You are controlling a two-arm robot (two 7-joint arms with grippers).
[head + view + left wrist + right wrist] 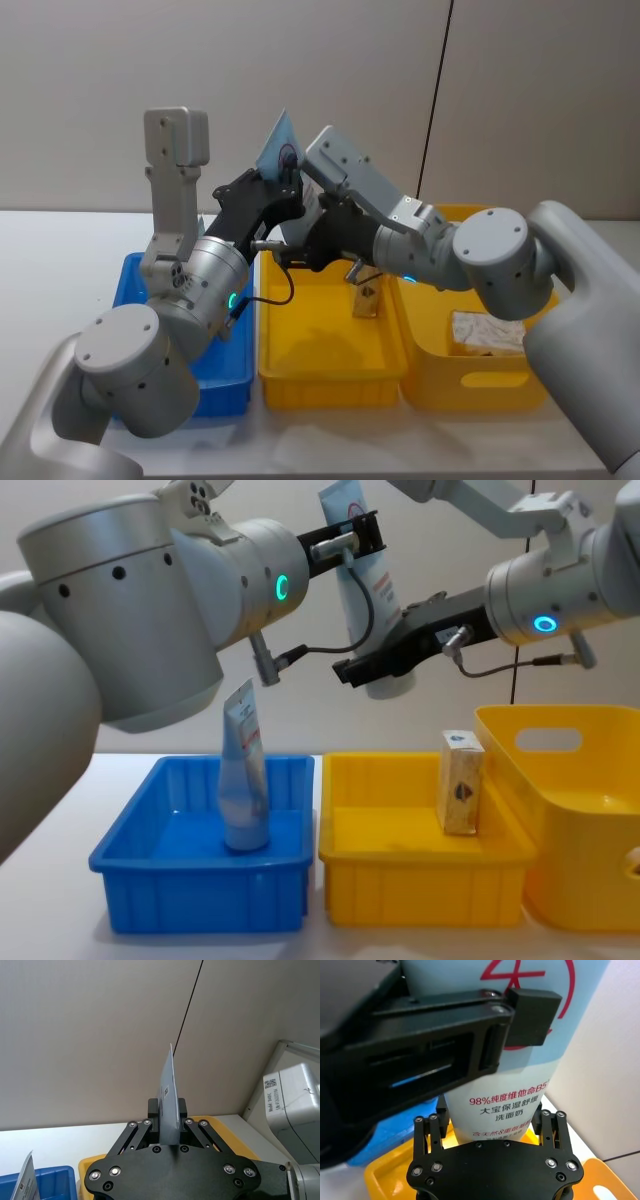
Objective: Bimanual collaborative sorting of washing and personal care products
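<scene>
Two pincers: both are at one tube, held in the air above the bins.
Left pincer (350, 542): you have its black fingers clamped flat on the upper, thin part of the held tube (368, 590), just below the crimped end.
Right pincer (385, 670): its fingers sit either side of the tube's lower, rounder end by the cap; whether they are pressing it or just bracketing it, you cannot tell.
Where the tube is: upright and slightly tilted, cap end down, over the middle yellow bin (420, 885), not touching it.
How it will handle: judge it light and soft-walled; it should dent under a hard pinch and may pivot if only the flat crimp is held.
Where to take hold: grip the fuller body near the cap shoulder, across its width, before you let the crimp go.
Tube surface: smooth pale blue-white plastic with red print, probably a little slick.
Second tube (243, 770): stands cap down in the blue bin, leaning slightly.
Box (461, 782): small cream cardboard with a whitish top, upright in the middle yellow bin; stiff, flat-sided, likely easy to pinch.
Bins: glossy moulded plastic on a pale desk (60, 250); a larger yellow tub (585, 810) stands on the right.
</scene>
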